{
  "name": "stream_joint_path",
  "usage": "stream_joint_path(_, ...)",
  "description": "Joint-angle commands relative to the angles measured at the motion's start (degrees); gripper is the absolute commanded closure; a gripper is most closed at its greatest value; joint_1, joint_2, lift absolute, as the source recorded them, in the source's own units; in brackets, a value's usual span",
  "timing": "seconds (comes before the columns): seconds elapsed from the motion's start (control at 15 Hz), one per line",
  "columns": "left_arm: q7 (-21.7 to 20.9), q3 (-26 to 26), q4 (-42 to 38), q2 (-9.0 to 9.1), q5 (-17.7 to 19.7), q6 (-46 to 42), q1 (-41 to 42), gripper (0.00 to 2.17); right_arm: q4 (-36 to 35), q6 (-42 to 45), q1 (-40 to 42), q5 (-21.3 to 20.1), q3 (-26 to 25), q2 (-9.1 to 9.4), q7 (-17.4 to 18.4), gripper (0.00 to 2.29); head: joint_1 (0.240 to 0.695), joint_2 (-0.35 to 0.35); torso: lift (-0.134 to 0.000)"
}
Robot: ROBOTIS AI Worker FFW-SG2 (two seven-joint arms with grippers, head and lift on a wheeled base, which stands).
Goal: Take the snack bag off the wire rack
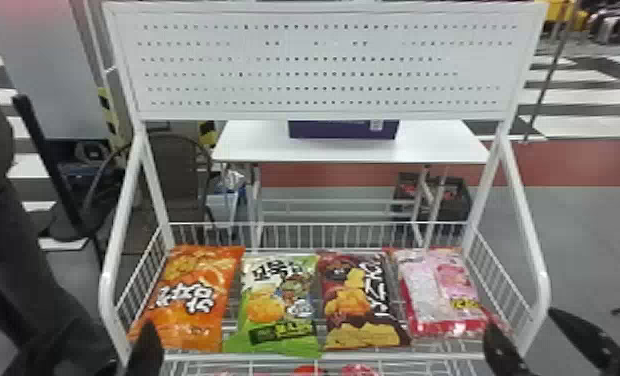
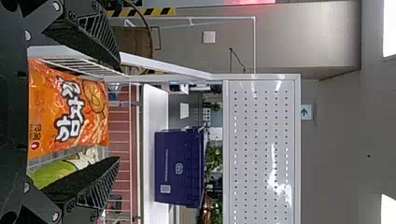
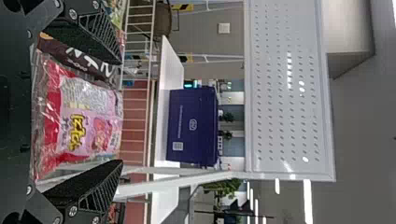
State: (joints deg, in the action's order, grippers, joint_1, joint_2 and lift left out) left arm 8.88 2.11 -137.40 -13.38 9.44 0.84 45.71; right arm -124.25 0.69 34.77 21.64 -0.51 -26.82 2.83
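Hovering near the pink snack bag point(image 1: 444, 290), right tool point(image 1: 522, 318) open

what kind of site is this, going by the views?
Probably an indoor demo or test space mocked up as a shop: a white wire rack holding four snack bags, a pegboard panel above it, and black-and-yellow hazard tape behind.

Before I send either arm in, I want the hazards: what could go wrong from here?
The right gripper's outer finger lines up with the white side frame and might knock it going forward. The green bag lies close beside the orange bag, so the left gripper's inner finger could drag it along. Four bags lie in the wire rack but the task names one, so the wrong bag might be taken.
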Motion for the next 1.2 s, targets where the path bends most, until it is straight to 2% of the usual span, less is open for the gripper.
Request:
stream_joint_path(0.0,0.0,-0.2,0.2,-0.07,0.0,0.0,0.1,0.19,5.9,-5.0,-9.2,-3.3,7.2,1.95,0.8,0.15,0.499,0.0,0.0)
stream_joint_path(0.07,0.0,-0.2,0.5,-0.07,0.0,0.0,0.1,0.19,7.9,-6.3,-12.6,-4.2,9.6,3.18,1.7,0.15,0.499,0.0,0.0)
stream_joint_path(0.27,0.0,-0.2,1.2,-0.15,0.0,-0.5,0.0,0.19,14.5,-8.2,-21.1,-6.0,13.5,4.67,5.0,0.15,0.499,0.0,0.0)
stream_joint_path(0.47,0.0,0.1,1.2,-0.68,0.1,-0.5,0.0,0.19,22.6,-7.0,-26.0,-4.5,14.0,5.64,6.0,0.15,0.499,0.0,0.0)
stream_joint_path(0.67,0.0,0.3,1.7,-0.86,0.3,-0.5,-0.6,0.19,27.8,-5.6,-28.6,-2.6,13.4,5.9,6.1,0.15,0.499,0.0,0.0)
stream_joint_path(1.13,0.0,0.2,2.9,-0.68,0.4,0.0,-1.9,0.19,34.4,-5.2,-31.9,-2.4,13.4,6.08,5.8,0.17,0.499,0.0,0.0)
